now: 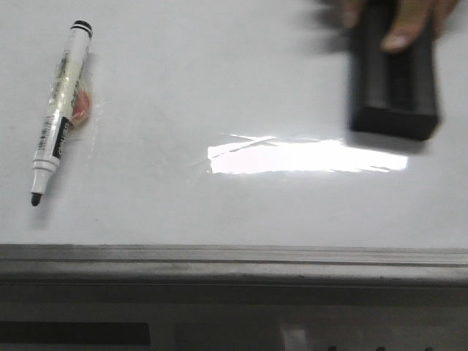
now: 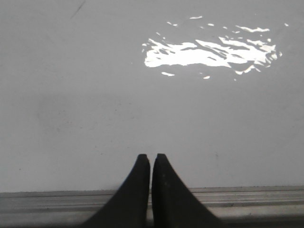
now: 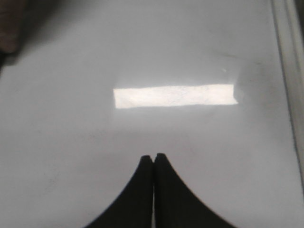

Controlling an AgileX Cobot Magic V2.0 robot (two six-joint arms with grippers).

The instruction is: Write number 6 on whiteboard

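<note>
No number 6 is seen on the whiteboard (image 1: 219,88) — the uncapped marker (image 1: 60,110) lies tip toward the near frame, judged nearer the left gripper (image 2: 151,161) than the right gripper (image 3: 153,160), both jaws closed, empty.

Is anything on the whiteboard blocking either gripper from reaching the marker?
Nothing visible does. The marker lies uncapped at the front view's left on the whiteboard, bare board around it. A person's hand holds a black eraser at far right. Left gripper and right gripper are shut, empty. No 6 is drawn.
</note>
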